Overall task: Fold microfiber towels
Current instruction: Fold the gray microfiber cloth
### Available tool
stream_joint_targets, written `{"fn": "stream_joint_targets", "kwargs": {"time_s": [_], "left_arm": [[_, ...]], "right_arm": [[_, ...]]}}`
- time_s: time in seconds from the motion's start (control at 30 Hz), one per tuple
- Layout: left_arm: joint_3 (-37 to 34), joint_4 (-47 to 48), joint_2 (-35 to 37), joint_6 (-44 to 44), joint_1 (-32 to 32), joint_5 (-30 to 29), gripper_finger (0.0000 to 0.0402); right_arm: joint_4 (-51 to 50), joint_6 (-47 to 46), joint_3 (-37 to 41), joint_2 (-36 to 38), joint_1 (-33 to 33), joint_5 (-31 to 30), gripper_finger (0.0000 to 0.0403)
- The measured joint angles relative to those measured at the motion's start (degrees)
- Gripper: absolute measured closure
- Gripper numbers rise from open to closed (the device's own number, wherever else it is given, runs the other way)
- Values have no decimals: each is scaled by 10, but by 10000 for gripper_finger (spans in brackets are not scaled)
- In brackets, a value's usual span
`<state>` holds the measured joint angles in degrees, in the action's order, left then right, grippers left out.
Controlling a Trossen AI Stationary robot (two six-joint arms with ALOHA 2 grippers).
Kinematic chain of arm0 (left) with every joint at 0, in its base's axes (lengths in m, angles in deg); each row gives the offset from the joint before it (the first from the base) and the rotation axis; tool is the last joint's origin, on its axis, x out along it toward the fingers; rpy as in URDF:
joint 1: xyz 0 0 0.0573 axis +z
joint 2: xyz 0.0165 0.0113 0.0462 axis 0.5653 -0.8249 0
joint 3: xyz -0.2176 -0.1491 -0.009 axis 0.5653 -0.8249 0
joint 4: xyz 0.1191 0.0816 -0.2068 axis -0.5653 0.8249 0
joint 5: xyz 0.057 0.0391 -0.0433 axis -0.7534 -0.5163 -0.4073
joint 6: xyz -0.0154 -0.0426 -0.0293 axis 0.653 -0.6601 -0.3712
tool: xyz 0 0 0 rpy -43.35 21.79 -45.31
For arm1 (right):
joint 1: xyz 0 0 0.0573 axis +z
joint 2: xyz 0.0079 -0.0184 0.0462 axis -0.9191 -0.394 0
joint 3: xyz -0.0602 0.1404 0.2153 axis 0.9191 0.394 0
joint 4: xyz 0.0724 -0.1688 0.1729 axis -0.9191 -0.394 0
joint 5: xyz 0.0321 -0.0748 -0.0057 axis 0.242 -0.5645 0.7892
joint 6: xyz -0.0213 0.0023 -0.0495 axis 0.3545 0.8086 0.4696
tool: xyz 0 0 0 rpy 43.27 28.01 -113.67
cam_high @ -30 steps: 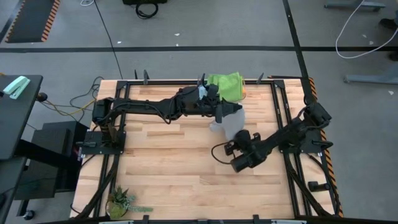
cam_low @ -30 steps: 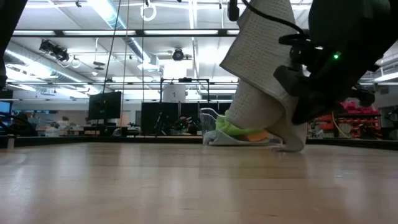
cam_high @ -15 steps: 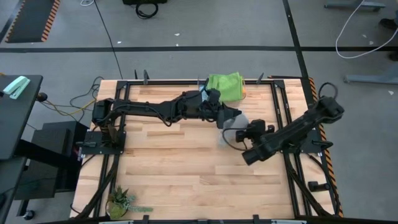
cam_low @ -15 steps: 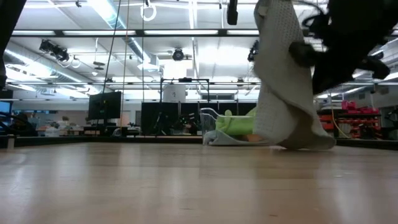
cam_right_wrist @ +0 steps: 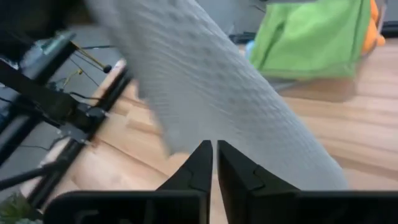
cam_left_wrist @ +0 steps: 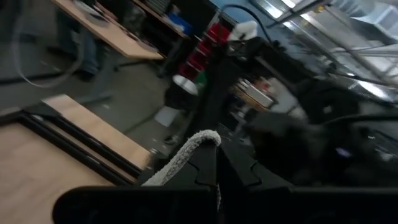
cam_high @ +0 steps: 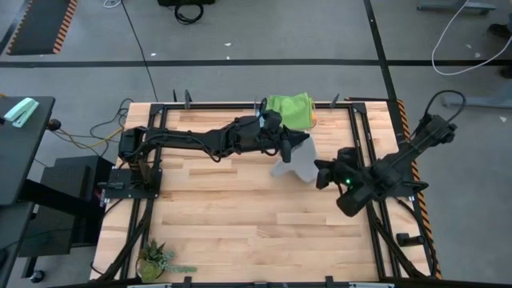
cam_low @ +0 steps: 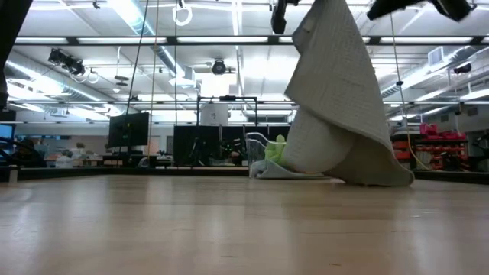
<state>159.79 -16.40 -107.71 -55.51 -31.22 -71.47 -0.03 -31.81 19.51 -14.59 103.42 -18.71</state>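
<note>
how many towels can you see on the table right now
4, as far as shows: the grey towel hangs from the left gripper mid-table; the green towel tops a far-edge stack, with an orange towel and a light blue towel peeking out beneath. More could be hidden underneath.

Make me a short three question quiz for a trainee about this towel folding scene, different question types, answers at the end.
1. True or false: the left gripper is pinching the grey towel and holding part of it up off the table.
2. Multiple choice: what colour is the top cloth of the stack at the table's far edge? A) blue B) green C) grey
3. Fill in: in the low view, the grey towel's bottom edge rests on the ____.

Key
1. True; its fingers are shut on an edge of the cloth.
2. B. An orange cloth peeks out beneath it.
3. Table. The right gripper sits beside the towel, nothing visibly between its fingers.
</note>
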Motion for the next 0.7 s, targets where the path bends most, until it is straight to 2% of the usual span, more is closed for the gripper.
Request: {"fn": "stream_joint_targets", "kwargs": {"time_s": [0.2, 0.33, 0.47, 0.57, 0.7], "left_arm": [[0, 1, 0, 60, 1, -62, 395], [0, 3, -9, 74, 2, -78, 395], [0, -3, -25, 71, 2, -71, 395], [0, 2, -31, 65, 0, -27, 395], [0, 5, -41, 42, -6, -2, 395]], "right_arm": [[2, 80, -76, -24, -35, 4, 333], [3, 117, -108, -41, -64, 25, 300], [3, 124, -116, -59, -87, 42, 278], [-1, 132, -116, -70, -95, 43, 270], [-11, 140, -116, -76, -94, 52, 268]]}}
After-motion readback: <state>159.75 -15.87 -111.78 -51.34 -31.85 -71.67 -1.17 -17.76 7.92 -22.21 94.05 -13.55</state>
